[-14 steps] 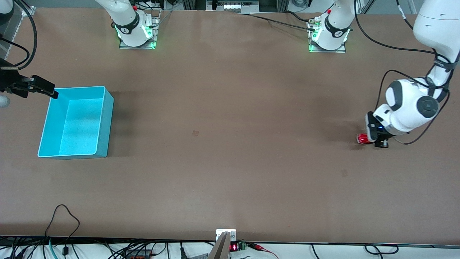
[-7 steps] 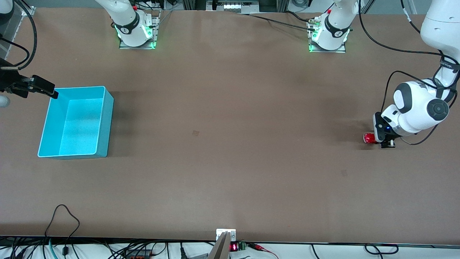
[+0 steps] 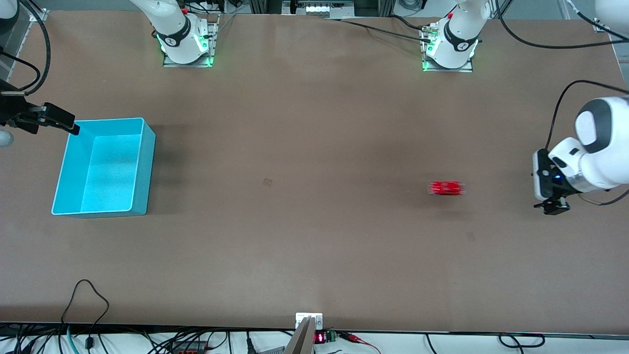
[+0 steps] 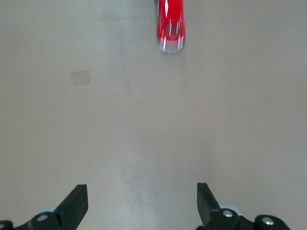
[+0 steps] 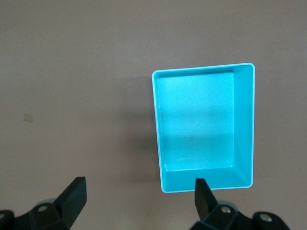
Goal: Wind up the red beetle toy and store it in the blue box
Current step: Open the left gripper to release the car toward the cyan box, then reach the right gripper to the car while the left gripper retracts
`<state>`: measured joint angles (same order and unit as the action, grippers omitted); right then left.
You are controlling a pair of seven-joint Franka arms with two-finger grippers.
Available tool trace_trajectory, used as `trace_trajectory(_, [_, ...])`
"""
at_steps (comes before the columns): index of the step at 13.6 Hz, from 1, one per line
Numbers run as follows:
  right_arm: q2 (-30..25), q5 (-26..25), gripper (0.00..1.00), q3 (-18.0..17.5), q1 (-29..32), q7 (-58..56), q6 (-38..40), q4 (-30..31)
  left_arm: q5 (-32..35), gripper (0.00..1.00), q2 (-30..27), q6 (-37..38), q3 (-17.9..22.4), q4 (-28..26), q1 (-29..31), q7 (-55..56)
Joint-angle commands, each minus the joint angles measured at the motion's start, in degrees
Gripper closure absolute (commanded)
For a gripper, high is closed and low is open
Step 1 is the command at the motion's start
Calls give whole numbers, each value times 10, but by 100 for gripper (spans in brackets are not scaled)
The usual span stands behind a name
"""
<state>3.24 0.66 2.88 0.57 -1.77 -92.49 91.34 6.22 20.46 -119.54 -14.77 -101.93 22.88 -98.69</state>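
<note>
At the far left edge of the front view, a bit above the middle, the right gripper [image 3: 59, 120] hangs over the table just off the blue box's corner, its fingers [image 5: 72, 194] spread wide with nothing between them; this arm waits. Right beside it, in the left-middle of the frame, sits the blue box [image 3: 142, 162], open-topped and empty, its pale speckled floor plain to see; the right wrist view looks straight down on the box [image 5: 242, 124]. Across the brown table [image 3: 314, 246], right of centre at mid-height, the red beetle toy [image 3: 446, 188] stands alone on its wheels, smeared with motion blur and well apart from both grippers and from the box. In the left wrist view the toy [image 4: 170, 24] shows at the top of the frame, its silvery bumper toward the camera. At the right edge, the left gripper [image 3: 553, 206] rises well above the table, fingers [image 4: 76, 203] wide apart and empty.
</note>
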Motion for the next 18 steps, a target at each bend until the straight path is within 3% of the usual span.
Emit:
trace_trajectory(1, [-1,8,0,-4,6,6,8,-4,-19,0,5,9,-2,15,-4,28])
trace_trajectory(5, [-1,8,0,-4,6,6,8,-4,-27,0,4,4,-2,19,-30,134])
trace_trajectory(7, [-2,8,0,-4,6,6,8,-4,-63,0,2,3,-2,20,-34,222])
trace_trajectory(12, [-1,8,0,-4,6,6,8,-4,-59,0,-24,-54,6,32,-63,593])
trace_trajectory(15, [-1,8,0,-4,6,6,8,-4,-63,0,-43,-12,40,61,-90,852])
trace_trajectory(18, [11,8,0,-4,5,6,7,-5,-65,0,-59,83,90,130,-145,958])
